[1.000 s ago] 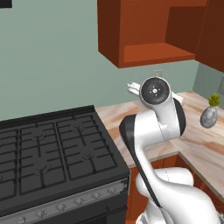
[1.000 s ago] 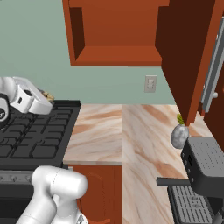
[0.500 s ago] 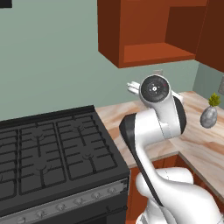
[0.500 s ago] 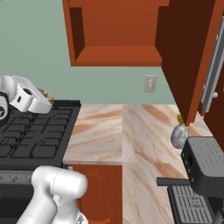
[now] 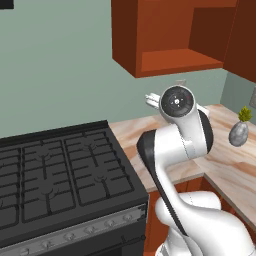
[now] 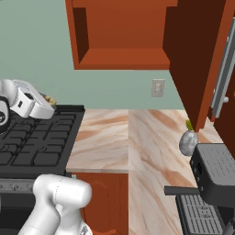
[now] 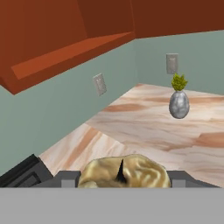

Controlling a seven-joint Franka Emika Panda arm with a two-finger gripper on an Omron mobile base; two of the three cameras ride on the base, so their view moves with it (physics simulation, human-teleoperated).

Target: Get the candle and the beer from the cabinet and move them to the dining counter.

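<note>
**Task item: candle.** In the hand view the candle (image 7: 129, 171) appears as a low, rounded tan-beige lump with paler marbled streaks and a short dark spike, like a wick, at its centre. In the right base view, a small tan patch of the candle (image 6: 50, 99) projects from the tip of the hand.

**Tool state.** The gripper (image 7: 124, 177) has one grey finger (image 7: 65, 177) against each flank of the candle and pinches it between them. The gripper (image 6: 46, 103) hangs above the rear right corner of the black gas stove (image 6: 36, 137), close to the green wall. It is lower than the cabinet and off its left end.

**Cabinet.** The reddish-brown wooden wall cabinet (image 6: 124, 59) stands open, with a bare shelf floor showing. Its door (image 6: 197, 55) is swung outward and carries a grey vertical bar handle (image 6: 225, 69).

**Surroundings.**
- The marble-veined counter (image 6: 137, 137) adjoins the stove.
- A small green plant in a grey round pot (image 6: 187, 141) stands on the counter, just beside a dark coffee machine (image 6: 215, 179).
- A wall outlet (image 6: 158, 87) sits on the wall below the cabinet.
</note>
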